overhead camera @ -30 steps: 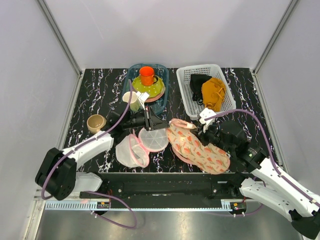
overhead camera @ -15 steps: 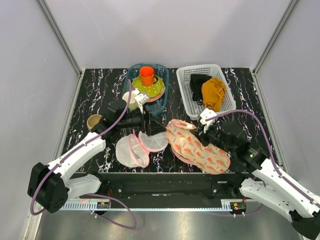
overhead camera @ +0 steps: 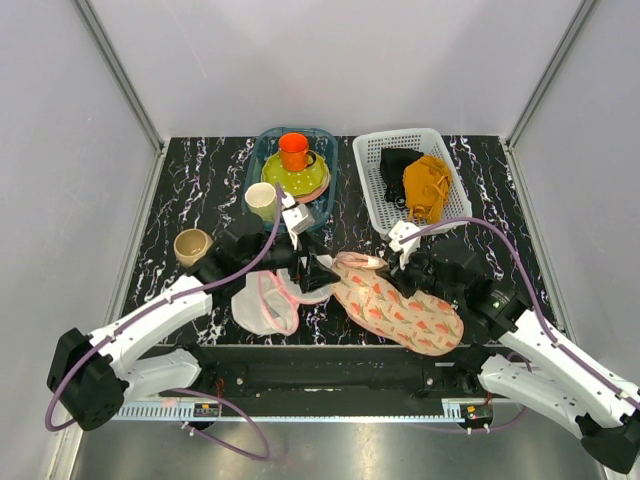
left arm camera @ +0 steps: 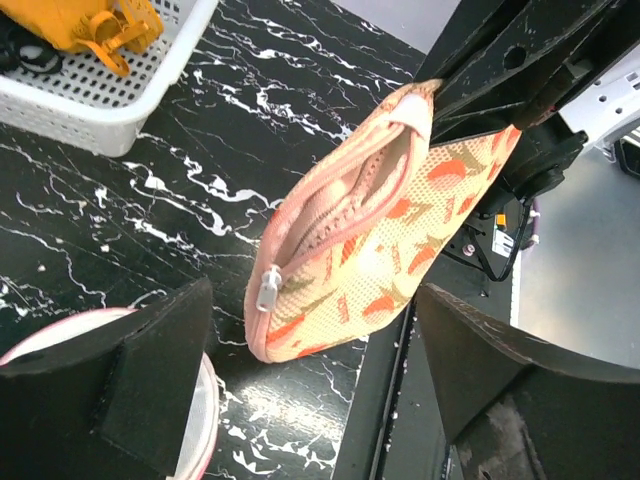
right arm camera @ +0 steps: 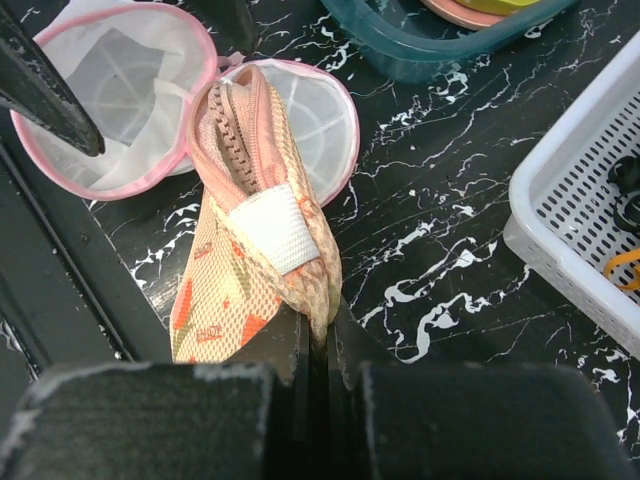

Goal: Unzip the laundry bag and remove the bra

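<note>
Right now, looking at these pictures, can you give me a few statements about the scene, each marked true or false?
The right arm's fingers pinch one end of the laundry bag. True.
The left arm's fingers are clamped on the zip pull. False: they stand open, gripping nothing.
The white basket holds a mustard garment and a black one. True.
The orange cup stands inside the white basket. False: it sits in the blue tub.

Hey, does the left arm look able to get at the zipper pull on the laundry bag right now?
Likely yes. The left gripper is open, facing the white zip pull with nothing between them, while the right gripper pinches one end of the laundry bag, holding it up.
</note>
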Robot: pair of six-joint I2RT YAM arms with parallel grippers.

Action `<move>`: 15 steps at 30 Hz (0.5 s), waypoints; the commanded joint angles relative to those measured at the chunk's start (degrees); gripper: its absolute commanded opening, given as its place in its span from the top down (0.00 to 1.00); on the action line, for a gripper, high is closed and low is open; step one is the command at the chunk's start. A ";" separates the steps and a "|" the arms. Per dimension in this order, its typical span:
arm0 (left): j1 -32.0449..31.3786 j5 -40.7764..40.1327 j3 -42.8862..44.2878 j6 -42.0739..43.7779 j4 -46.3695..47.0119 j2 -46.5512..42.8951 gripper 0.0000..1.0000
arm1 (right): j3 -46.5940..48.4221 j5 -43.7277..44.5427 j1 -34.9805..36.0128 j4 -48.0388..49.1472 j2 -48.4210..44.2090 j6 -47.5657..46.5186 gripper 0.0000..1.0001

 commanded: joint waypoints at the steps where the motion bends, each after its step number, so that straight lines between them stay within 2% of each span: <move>1: -0.65 0.64 -0.61 3.06 5.10 -1.16 0.11 | 3.60 -3.39 0.00 1.27 -0.60 -1.18 1.00; 3: -0.66 2.22 -2.63 0.16 6.41 -1.07 0.10 | 4.48 -4.43 0.00 1.44 -0.77 -1.09 1.00; 7: -0.74 -0.49 -8.96 -4.24 13.43 -3.34 0.10 | 3.34 -6.02 0.00 4.07 -4.45 -1.79 1.00; 12: -0.66 1.17 -8.09 -3.63 9.50 -4.76 0.09 | 2.37 -6.02 0.00 7.07 -6.66 -1.27 1.00; 15: -0.66 1.00 -8.52 -3.98 11.07 -5.02 0.09 | 1.76 -7.86 0.09 9.00 -6.22 0.22 1.00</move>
